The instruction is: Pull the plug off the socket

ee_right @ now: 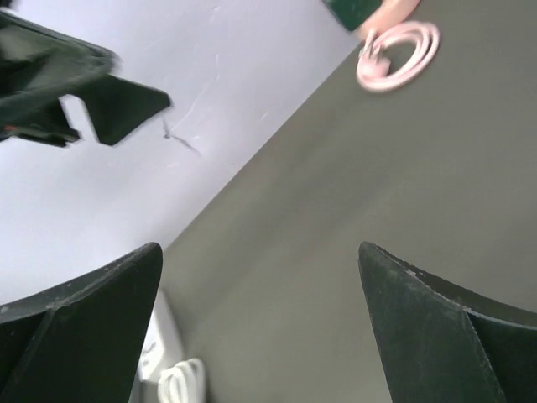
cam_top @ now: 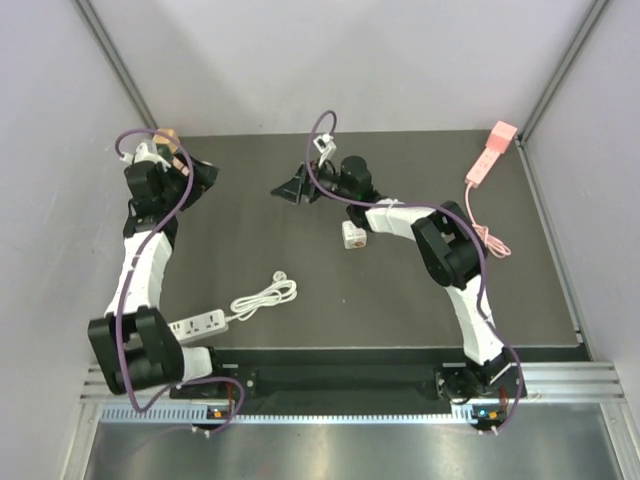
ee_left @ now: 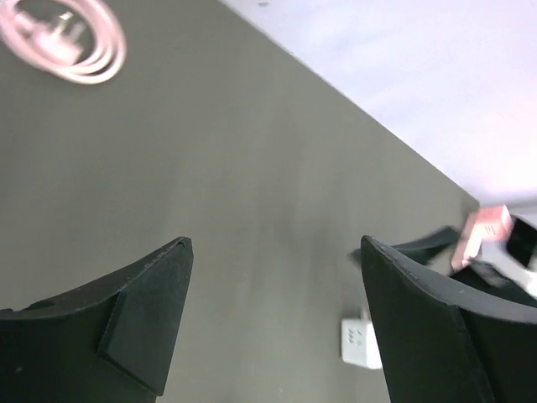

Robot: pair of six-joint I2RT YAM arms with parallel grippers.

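Looks done to me: I see the white plug (cam_top: 352,235) lying loose mid bench (cam_top: 400,310), well apart from the power strip (cam_top: 200,325) at 7 o'clock, both arms' jaws wide and empty.

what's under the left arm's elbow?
One end of the white strip goes under the elbow and is covered there. The strip's coiled cable is fully visible.

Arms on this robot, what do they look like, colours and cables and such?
Both the left arm and right arm have white links between chunky black joints, with a purple cable looping loosely along each. The left hand and right hand are matte black, with broad wedge-shaped fingers.
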